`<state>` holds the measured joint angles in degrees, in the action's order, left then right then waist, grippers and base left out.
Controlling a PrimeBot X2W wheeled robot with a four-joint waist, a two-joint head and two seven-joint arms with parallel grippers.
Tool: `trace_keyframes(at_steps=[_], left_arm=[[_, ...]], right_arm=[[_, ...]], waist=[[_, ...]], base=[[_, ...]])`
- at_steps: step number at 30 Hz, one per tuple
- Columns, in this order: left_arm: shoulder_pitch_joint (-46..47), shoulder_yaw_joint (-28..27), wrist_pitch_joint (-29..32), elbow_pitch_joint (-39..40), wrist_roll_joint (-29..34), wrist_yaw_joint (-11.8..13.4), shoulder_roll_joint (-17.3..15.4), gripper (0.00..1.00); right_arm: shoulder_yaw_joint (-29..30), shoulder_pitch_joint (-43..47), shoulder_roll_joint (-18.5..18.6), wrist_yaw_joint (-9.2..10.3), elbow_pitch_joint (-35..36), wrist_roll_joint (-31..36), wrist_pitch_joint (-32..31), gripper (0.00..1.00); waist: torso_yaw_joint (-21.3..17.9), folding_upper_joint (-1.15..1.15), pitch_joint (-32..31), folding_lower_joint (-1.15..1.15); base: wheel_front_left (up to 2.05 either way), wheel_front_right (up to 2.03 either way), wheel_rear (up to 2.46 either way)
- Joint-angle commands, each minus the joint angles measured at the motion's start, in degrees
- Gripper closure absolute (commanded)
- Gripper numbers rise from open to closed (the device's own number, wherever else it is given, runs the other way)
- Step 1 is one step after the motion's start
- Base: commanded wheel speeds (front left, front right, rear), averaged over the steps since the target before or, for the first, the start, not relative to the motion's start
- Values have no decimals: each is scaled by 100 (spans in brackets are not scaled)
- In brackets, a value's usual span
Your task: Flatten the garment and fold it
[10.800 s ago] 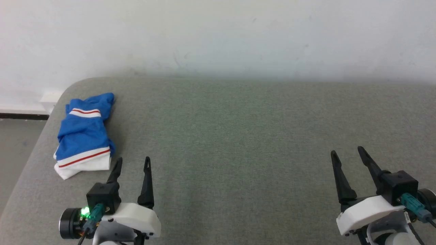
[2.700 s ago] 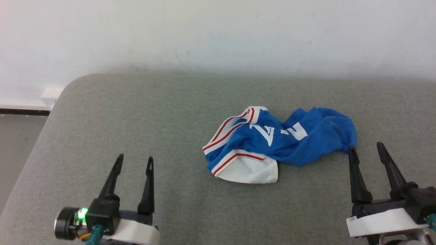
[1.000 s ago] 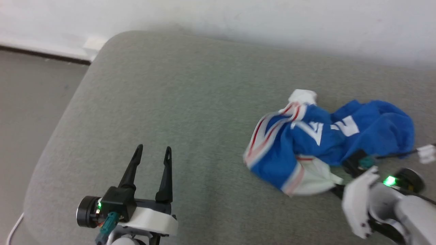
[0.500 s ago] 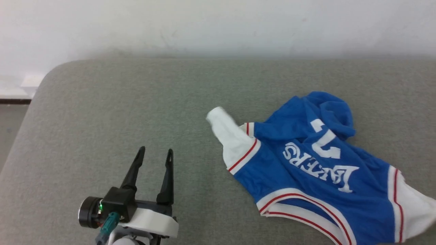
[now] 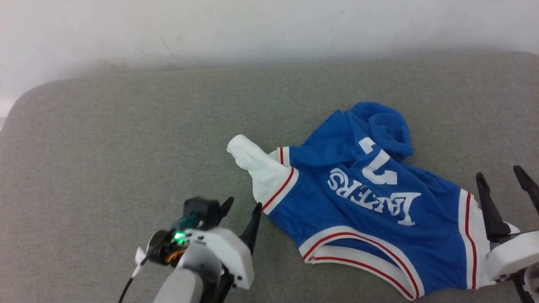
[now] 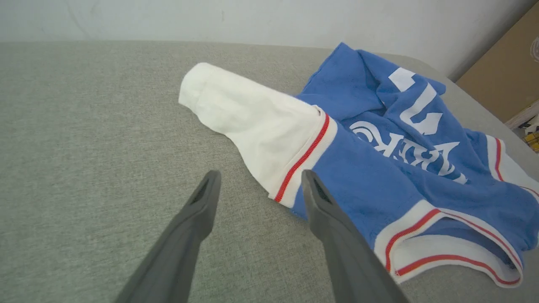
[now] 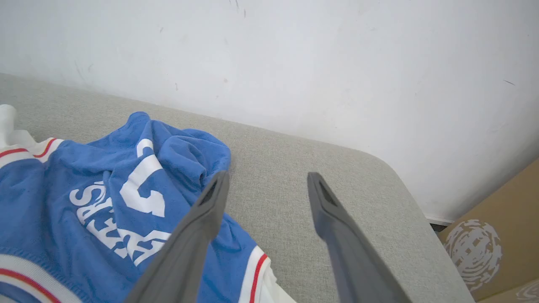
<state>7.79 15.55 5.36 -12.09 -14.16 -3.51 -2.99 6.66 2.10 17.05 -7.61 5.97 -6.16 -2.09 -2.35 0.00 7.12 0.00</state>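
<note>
Reading white print on the garment (image 5: pixel 358 214), upside down in the head view: seemingly "LAKERS", a "7" beyond it, another digit lost in a fold. Lies loosely spread on the grey surface (image 5: pixel 126 139) toward 4 o'clock, one white, red-striped sleeve pointing to 10 o'clock. At 7 o'clock, left pincer (image 5: pixel 243 203), fingers apart and empty, just beside that sleeve. Near 3 o'clock, right pincer (image 5: pixel 498 171), fingers apart and empty, at the other sleeve.

I see bare grey woven-fabric surface (image 5: pixel 105 147) wide open left of crumpled bright blue jersey (image 5: pixel 370 210) with white, red-striped sleeve ends; narrower free strip behind it. White painted wall (image 5: pixel 252 25) blocks far edge; brown cardboard box (image 7: pixel 509 223) stands past right corner.
</note>
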Motion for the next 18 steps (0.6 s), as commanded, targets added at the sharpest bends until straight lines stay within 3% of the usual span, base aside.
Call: trace_keyframes(at_steps=[1,5,13,14,15,18], left_arm=[[247,95,372,-56,-63,9,9,0],[695,290,1502,-274,13,153,9,0],[1224,627,2828,-775,324,231,-161,0],[1225,660,2930,-827,335,216,-185,80],[1215,670,2995,-861,320,203,-199,100],[1178,598,2943,-851,246,229,-242,100]], right_arm=[[-16,-34,-109,12,-82,96,198,0],[-61,-100,-379,12,-229,211,569,0],[-91,-294,-538,12,-537,244,921,0],[-100,-315,-546,12,-564,240,953,0],[-105,-337,-555,12,-583,237,982,0],[-96,-381,-562,12,-639,218,1051,0]], waist=[[-145,0,187,0],[-315,0,396,0],[-527,0,685,0],[-531,0,696,0],[-530,0,703,0],[-452,0,678,0]], base=[[0,0,0],[0,0,0],[0,0,0],[0,0,0],[0,0,0],[0,0,0]])
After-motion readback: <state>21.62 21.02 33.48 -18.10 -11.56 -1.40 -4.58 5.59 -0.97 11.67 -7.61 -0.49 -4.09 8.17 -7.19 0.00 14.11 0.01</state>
